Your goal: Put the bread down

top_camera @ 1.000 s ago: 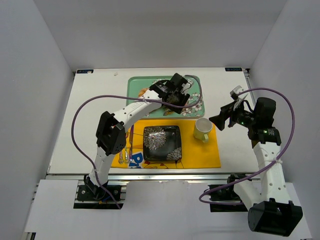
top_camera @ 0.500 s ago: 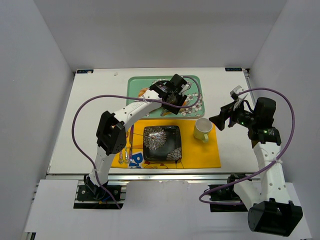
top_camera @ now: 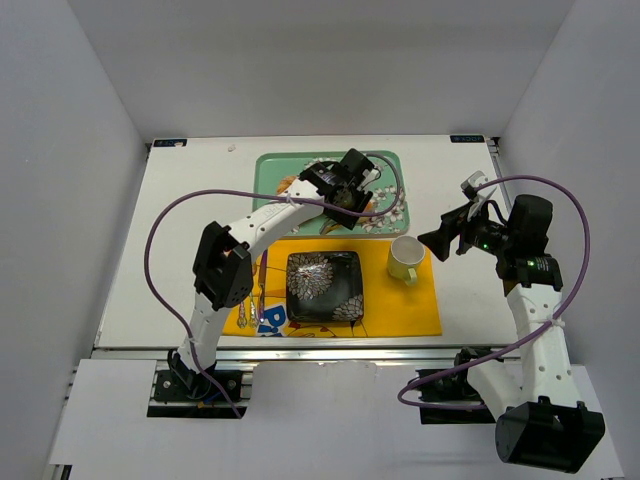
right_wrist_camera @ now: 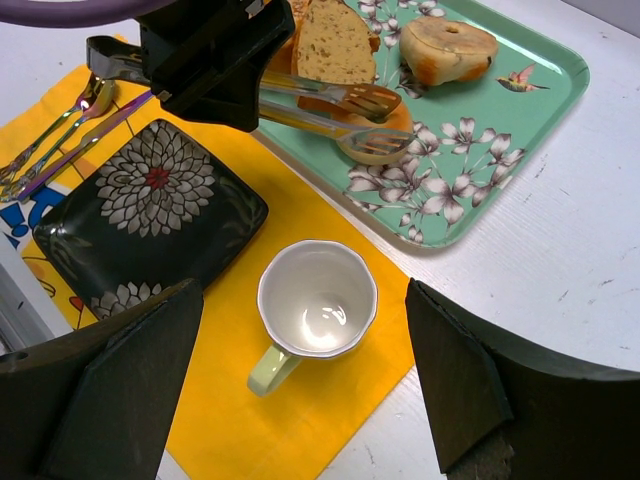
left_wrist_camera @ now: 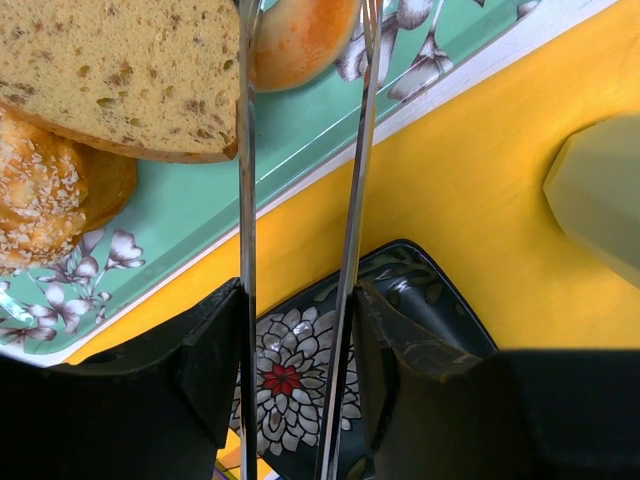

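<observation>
The bread (left_wrist_camera: pixel 300 40), a smooth golden-orange bun, lies on the green floral tray (left_wrist_camera: pixel 200 200) between the two tips of metal tongs (left_wrist_camera: pixel 245 180). My left gripper (left_wrist_camera: pixel 297 300) is shut on the tongs' arms and hovers over the tray's near edge (top_camera: pixel 345 190). The right wrist view shows the tongs' slotted heads (right_wrist_camera: pixel 370 100) on either side of the orange bun (right_wrist_camera: pixel 396 122). The black flowered plate (top_camera: pixel 352 300) sits on the yellow mat, empty. My right gripper (right_wrist_camera: pixel 300 300) is open and empty above the mug.
A pale green mug (right_wrist_camera: pixel 315 300) stands on the yellow mat (right_wrist_camera: pixel 350 420) right of the plate. The tray also holds a bread slice (right_wrist_camera: pixel 330 45), a seeded roll (left_wrist_camera: pixel 35 190) and a paler tan ring (right_wrist_camera: pixel 447 45). Cutlery (right_wrist_camera: pixel 60 130) lies left of the plate.
</observation>
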Controlling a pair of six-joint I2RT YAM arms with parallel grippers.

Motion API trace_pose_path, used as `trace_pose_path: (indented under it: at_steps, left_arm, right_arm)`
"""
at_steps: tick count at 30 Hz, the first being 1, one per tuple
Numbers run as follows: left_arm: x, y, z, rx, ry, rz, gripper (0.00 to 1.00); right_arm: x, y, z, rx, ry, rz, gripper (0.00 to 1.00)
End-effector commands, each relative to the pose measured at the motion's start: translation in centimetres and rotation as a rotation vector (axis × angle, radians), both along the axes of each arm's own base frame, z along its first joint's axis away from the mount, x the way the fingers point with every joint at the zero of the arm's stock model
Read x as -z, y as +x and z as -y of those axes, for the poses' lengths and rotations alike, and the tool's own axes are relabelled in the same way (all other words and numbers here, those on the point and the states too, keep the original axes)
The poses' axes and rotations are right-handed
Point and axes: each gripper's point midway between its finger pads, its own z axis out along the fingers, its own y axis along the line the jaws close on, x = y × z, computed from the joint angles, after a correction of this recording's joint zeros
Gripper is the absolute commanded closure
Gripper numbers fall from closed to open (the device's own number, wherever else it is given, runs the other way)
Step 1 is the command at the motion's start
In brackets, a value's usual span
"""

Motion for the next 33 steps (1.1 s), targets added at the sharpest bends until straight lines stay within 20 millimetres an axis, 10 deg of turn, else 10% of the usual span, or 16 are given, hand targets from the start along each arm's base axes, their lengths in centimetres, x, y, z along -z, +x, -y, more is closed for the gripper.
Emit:
trace_pose_path:
  at_steps: [1, 10, 19, 33]
  left_arm:
    - [-0.8, 0.2, 0.4, 0.010, -0.009, 0.017, 0.47]
    - [-0.2, 0.0, 0.1, 0.011, 0.021, 0.013, 0.61]
    - [-2.5, 0.5, 1.0, 0.005, -0.037, 0.053, 1.00]
    - [-10.0, 3.4, 1.1, -0.103, -0.284, 0.189, 1.00]
  right_arm:
    - [-1.9, 0.2, -0.1, -0.009, 0.006, 0.060, 0.13]
    - [-2.0, 0.1, -0.2, -0.008, 0.013, 0.061, 0.13]
    - [-2.3, 0.1, -0.2, -0.007, 0.014, 0.067, 0.13]
    - [-2.7, 0.1, -0.1, -0.004, 0.013, 0.077, 0.13]
